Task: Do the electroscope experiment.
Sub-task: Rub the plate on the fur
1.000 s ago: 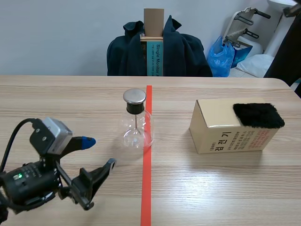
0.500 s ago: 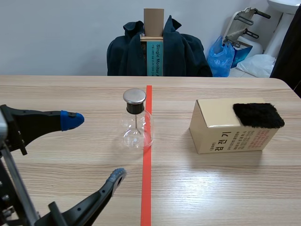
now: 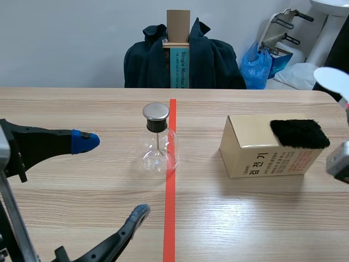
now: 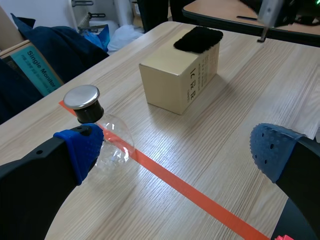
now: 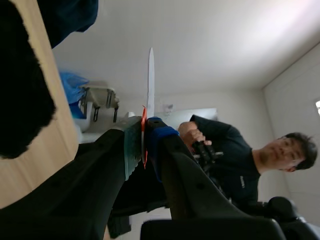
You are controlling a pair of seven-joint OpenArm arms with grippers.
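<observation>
Item: electroscope flask [image 3: 158, 144], mid-worktop, just far-right of my open left claw [image 3: 113, 176]. My right claw [image 5: 144, 137], clamping a thin white disc [image 3: 332, 82], sits right of the black fur pad [image 3: 299, 134].

The left gripper [image 3: 112, 177] is raised beside the flask [image 3: 158, 144], its fingers spread wide with nothing between them. The right gripper [image 5: 143, 137], well apart from the flask on its other side, pinches a white disc [image 5: 150, 75].

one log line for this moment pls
left gripper open, short of electroscope flask | right gripper shut on white disc, raised | black fur pad on box
</observation>
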